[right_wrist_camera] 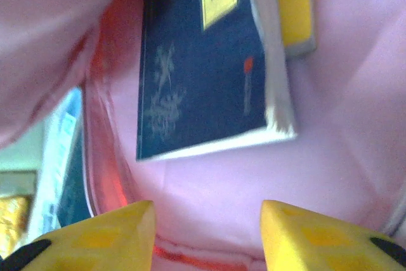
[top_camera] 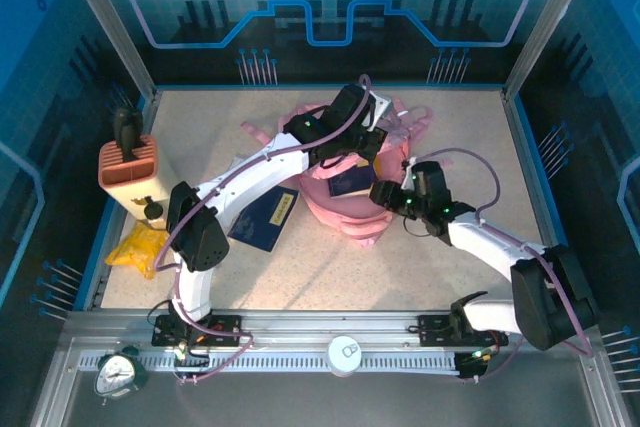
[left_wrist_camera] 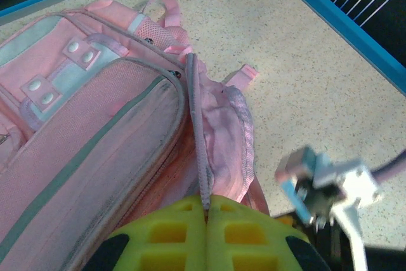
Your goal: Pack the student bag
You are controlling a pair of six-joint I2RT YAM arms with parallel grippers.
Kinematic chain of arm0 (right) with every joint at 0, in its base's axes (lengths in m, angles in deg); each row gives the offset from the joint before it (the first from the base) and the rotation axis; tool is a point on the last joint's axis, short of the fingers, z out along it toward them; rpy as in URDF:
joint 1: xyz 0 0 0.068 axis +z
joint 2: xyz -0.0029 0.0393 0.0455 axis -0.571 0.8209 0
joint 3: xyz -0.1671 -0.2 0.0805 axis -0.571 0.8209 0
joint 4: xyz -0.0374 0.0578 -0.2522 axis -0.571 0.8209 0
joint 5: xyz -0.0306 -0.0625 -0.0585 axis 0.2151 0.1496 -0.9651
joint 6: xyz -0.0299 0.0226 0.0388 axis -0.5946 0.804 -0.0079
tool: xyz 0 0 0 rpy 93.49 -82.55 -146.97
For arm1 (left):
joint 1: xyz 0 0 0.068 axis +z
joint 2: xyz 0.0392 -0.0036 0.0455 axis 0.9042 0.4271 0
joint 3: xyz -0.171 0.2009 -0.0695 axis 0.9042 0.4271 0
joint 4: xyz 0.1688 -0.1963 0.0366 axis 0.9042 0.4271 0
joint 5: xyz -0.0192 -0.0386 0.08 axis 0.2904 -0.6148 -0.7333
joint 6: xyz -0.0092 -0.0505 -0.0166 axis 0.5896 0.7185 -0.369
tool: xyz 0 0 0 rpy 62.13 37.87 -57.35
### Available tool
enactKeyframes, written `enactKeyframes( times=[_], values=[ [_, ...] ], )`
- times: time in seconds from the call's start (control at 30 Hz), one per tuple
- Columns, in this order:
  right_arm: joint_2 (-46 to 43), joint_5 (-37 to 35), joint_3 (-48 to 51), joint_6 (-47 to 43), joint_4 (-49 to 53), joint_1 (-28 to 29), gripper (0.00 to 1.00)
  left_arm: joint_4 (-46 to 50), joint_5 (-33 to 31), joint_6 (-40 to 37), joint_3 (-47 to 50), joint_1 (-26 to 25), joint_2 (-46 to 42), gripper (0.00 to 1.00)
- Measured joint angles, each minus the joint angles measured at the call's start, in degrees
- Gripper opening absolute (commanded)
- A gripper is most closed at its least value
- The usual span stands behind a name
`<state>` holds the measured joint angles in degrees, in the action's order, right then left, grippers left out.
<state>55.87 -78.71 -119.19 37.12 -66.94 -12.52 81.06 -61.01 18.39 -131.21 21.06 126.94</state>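
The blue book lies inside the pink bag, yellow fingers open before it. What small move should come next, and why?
Probably the right gripper should draw straight back out of the student bag. Its jaws stand open, clear of the blue book lying on the lining, so that one seems delivered. The left gripper pinches the bag's edge, and another blue book waits on the table.

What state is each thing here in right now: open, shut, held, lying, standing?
backpack: open, one edge pinched by the left tool.
left tool: shut on the backpack's edge.
right tool: open, empty, at the backpack's mouth.
blue book: lying loose inside the backpack.
second blue book: flat on the table, untouched.
orange box: standing upright.
yellow packet: crumpled on the table.
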Motion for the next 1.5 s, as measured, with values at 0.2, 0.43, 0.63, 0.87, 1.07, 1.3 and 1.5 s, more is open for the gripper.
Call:
enactKeyframes(
  times=[0.2, 0.43, 0.63, 0.87, 1.07, 1.3, 1.5],
  values=[
    [7.02, -4.70, 0.09, 0.81, -4.31, 7.45, 0.23, -0.37, 0.02, 1.46, -0.74, 0.00, 0.00, 0.00],
    [18.71, -12.28, -2.16, 2.71, -16.68, 11.30, 0.19, -1.01, 0.24, 4.17, -2.32, 0.00, 0.00, 0.00],
    [24.41, -19.23, -4.57, 2.12, -25.44, 11.43, 0.20, -0.83, 0.22, 5.92, -4.39, 0.02, 0.96, 0.00],
    [23.87, -22.25, -5.29, -1.53, -29.20, 12.41, 0.32, -1.01, 0.17, 7.32, -5.18, 0.00, 1.88, 0.00],
    [10.25, -24.37, 1.53, -7.54, -27.19, 17.16, 0.52, -0.90, 0.02, 7.28, -5.35, 0.00, 1.88, 0.00],
    [-6.23, -25.51, 5.79, -12.26, -15.04, 17.42, 0.73, -0.04, 0.04, 7.23, -5.33, 0.00, 1.90, 0.00],
    [-20.22, -26.16, 7.85, -13.70, 0.52, 17.53, 1.00, -0.94, 0.59, 7.39, -2.19, 0.00, 1.92, 0.00]
  ],
)
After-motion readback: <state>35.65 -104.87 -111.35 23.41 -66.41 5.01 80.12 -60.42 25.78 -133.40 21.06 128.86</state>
